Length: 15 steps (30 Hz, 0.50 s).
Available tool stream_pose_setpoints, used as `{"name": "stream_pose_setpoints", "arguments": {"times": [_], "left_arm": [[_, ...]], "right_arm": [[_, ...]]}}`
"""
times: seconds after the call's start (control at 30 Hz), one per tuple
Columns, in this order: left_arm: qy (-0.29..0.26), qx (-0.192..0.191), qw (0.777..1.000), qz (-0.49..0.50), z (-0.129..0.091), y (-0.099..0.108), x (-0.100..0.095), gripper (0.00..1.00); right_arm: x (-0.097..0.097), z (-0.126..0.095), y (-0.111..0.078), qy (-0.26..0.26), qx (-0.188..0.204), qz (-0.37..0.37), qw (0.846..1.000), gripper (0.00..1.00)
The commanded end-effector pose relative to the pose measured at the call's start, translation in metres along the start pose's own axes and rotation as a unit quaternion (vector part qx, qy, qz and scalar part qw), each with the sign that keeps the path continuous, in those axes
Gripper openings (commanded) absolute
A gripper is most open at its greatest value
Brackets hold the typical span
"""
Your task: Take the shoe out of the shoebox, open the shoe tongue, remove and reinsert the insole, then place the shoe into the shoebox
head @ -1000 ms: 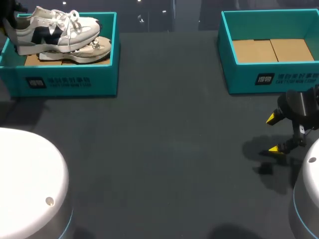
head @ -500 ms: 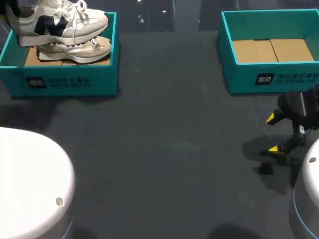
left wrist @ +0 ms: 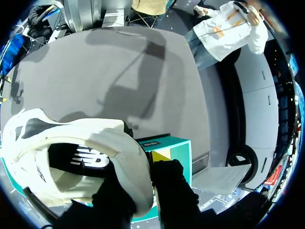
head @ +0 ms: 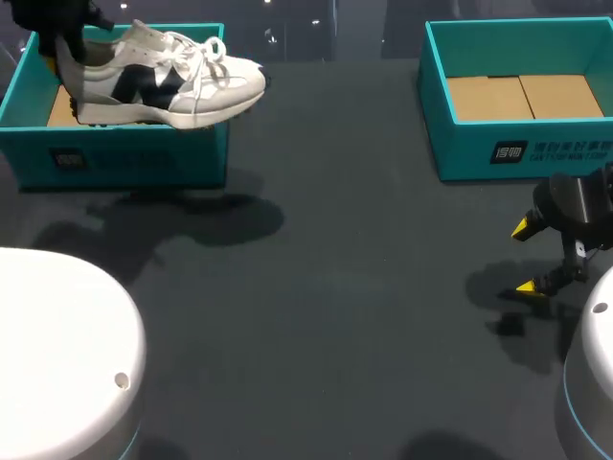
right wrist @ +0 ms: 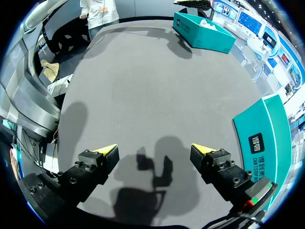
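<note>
Shoe (head: pixel 163 86) is coming out of its box, so step one is nearly done.

Biggest first: the dark worktop (head: pixel 335 287) carries two teal shoeboxes. The left shoebox (head: pixel 124 158) is at 10 o'clock in the head view. The right shoebox (head: pixel 517 153) is at 2 o'clock, with only its cardboard floor showing.

The shoe is white with dark side panels and hangs in the air at about 11 o'clock. Its toe points to 3 o'clock and pokes past the left shoebox's right wall. It throws a shadow on the worktop in front of the box.

The left pincer (left wrist: pixel 143 167) is pinching the heel collar, with one yellow tip outside and the other tucked inside the shoe. The right pincer (head: pixel 527 257) is at 4 o'clock, spread wide and empty, well above the worktop.

Change: a second ago the shoe hung over the box. Since then it has risen and slid toward 3 o'clock. The right arm has not budged.

My read: next is setting it down mid-worktop so the right pincer can get at the tongue. The heel-only grip looks liable to let the toe swing.
</note>
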State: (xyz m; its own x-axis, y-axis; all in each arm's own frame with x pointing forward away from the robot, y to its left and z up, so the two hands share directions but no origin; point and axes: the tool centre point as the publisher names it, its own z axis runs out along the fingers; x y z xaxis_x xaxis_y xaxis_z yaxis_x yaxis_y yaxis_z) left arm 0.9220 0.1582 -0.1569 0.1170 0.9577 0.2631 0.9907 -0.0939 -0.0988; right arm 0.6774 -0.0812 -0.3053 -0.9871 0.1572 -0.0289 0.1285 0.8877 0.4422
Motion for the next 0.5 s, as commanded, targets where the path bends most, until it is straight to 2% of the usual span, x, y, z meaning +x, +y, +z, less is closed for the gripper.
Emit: {"name": "stream_pose_setpoints", "arguments": {"times": [0.03,0.33,0.5], "left_arm": [[0.025,-0.03,0.999,-0.003,-0.003,-0.044,-0.035,0.0],[0.029,-0.025,0.999,-0.007,0.009,-0.102,-0.111,0.0],[0.032,-0.02,0.999,-0.013,0.021,-0.12,-0.151,0.0]], "right_arm": [[0.002,0.001,0.0,-0.002,0.001,0.0,1.0,1.0],[0.002,0.001,0.0,-0.002,0.001,0.0,1.0,1.0],[0.002,0.001,0.0,-0.002,0.001,0.0,1.0,1.0]]}}
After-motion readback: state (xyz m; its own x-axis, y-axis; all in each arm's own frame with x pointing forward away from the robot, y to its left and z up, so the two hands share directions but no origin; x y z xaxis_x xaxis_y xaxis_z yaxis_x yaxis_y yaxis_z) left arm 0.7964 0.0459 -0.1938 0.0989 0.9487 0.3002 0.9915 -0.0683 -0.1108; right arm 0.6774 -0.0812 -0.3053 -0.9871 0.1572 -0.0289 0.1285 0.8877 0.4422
